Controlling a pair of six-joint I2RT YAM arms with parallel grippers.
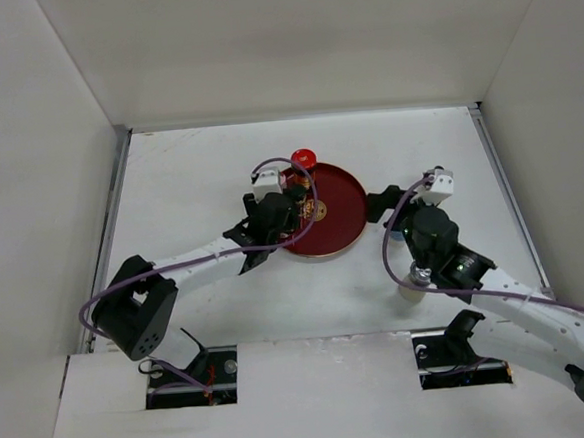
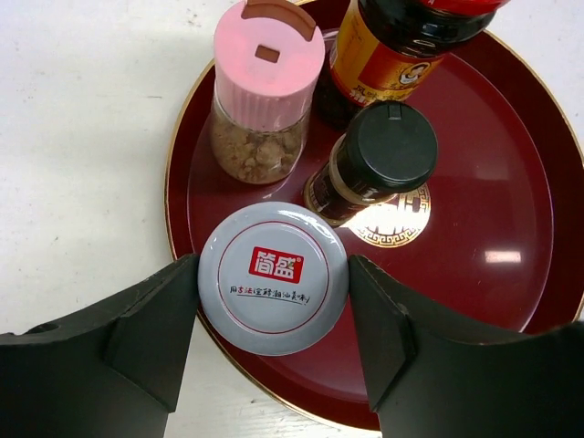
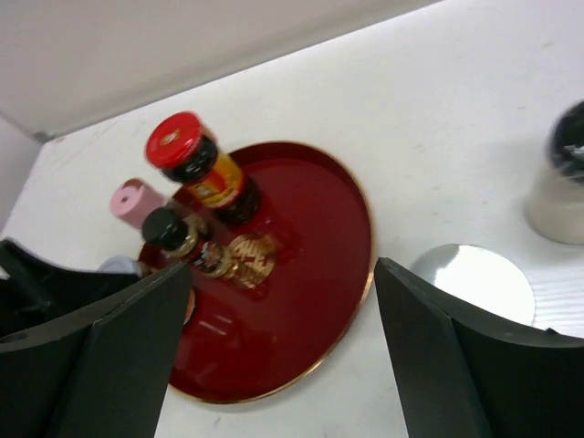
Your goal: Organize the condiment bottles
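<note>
A round red tray (image 2: 493, 228) holds a pink-capped shaker (image 2: 265, 82), a black-capped jar (image 2: 379, 160) and a tall red-capped dark bottle (image 2: 401, 46). My left gripper (image 2: 274, 292) is shut on a white-lidded jar (image 2: 274, 278) with a red label, at the tray's near-left rim. My right gripper (image 3: 283, 338) is open and empty, above the table just right of the tray (image 3: 310, 274). A silver-lidded jar (image 3: 474, 278) and a black-capped cream shaker (image 3: 561, 187) stand on the table to its right. From above I see the red cap (image 1: 302, 159), my left gripper (image 1: 291, 204) and my right gripper (image 1: 376, 205).
White walls enclose the table on three sides. A cream jar (image 1: 410, 289) stands partly under my right arm. The right half of the tray (image 1: 342, 210) holds nothing.
</note>
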